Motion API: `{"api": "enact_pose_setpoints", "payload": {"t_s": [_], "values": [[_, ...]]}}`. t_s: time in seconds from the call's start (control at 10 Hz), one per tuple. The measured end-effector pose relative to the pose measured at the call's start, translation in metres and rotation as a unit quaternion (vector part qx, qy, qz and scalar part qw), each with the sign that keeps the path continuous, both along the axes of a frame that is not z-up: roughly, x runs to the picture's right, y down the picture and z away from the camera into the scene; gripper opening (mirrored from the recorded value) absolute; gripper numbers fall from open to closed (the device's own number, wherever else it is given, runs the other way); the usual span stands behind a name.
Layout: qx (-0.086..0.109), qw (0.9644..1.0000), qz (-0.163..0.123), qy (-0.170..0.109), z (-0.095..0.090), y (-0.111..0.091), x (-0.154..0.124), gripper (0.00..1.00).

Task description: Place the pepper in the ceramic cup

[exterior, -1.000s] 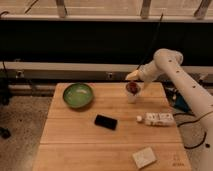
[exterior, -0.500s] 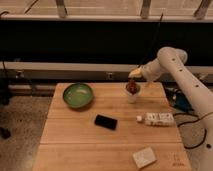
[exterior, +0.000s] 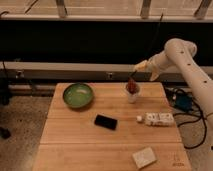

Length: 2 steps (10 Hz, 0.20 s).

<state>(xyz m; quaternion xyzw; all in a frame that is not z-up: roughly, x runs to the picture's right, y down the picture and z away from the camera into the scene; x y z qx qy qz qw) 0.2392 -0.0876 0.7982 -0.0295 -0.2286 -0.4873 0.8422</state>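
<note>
Gripper: we see the gripper (exterior: pixel 141 66) at the far right of the counter (exterior: pixel 75 145), hanging just above and slightly right of the cup; it is part open.
Pepper: the pepper (exterior: pixel 132 86) sits in the mouth of the cup, its red-brown body showing above the rim, its thin stem rising up and right toward the gripper.
Cup: the cup (exterior: pixel 132 95) stands upright at the far right of the counter, well right of the green bowl (exterior: pixel 78 95).
Key relation: we judge the pepper lies just below and a little left of the gripper, its long axis near upright, tilted along the stem; whether the gripper touches the stem we cannot tell.
Stage: we judge the pepper is about in the cup, so only moving the gripper away remains.
Risk: we think a sideways pull could tip the light cup or drag the pepper out.
Other things: a black phone (exterior: pixel 105 121) sits mid-counter, a white bottle (exterior: pixel 159 119) to the right, a pale block (exterior: pixel 144 157) near us.
</note>
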Motion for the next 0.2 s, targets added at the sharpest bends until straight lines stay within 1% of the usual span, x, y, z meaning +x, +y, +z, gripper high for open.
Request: {"api": "enact_pose_setpoints", "payload": {"t_s": [0.1,0.2], "values": [[-0.003,1.0000,0.000,0.000,0.0005,0.0018,-0.0018,0.79],[-0.003,1.0000,0.001,0.000,0.0046,0.0057,-0.0039,0.80]]}}
